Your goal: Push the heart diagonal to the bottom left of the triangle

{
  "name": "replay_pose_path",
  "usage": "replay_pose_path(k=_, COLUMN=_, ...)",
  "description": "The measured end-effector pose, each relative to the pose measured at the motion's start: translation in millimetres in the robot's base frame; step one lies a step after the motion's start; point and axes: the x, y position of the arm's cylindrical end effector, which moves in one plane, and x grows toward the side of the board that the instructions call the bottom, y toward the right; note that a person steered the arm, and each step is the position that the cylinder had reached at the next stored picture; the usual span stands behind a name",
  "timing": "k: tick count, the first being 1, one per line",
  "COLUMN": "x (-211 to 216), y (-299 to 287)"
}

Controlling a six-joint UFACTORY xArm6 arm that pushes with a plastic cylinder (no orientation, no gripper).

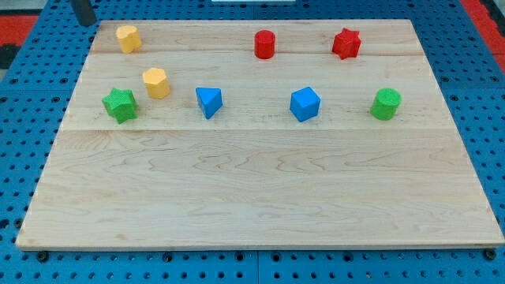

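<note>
Green star point(120, 105) nearest; my tip point(85, 23), rod cropped, beyond yellow heart point(128, 37); claw: cannot tell.

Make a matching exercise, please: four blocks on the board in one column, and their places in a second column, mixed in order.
Column 1:
1. red star block
2. green cylinder block
3. blue triangle block
4. green star block

Column 2:
A. farthest to the view's left of the four
B. near the view's top right, beside the red cylinder block
C. farthest to the view's right in the middle row
D. between the yellow hexagon block and the blue cube block

Pairs: 1-B, 2-C, 3-D, 4-A

My tip is at the board's top left corner, touching no block.
</note>
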Motion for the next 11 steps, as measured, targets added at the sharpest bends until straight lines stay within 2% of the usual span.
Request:
replay_pose_path(k=1, x=23, y=56)
replay_pose_path(k=2, x=67, y=94)
replay_pose_path(k=3, x=130, y=107)
replay_pose_path(k=4, x=113, y=117)
replay_pose_path(k=5, x=81, y=51)
replay_pose_path(k=6, x=29, y=22)
replay_pose_path(k=7, x=28, y=97)
replay_pose_path(k=8, x=101, y=165)
replay_pose_path(k=9, x=172, y=193)
replay_pose_path(k=10, x=197, y=191)
replay_pose_path(k=11, x=238, y=227)
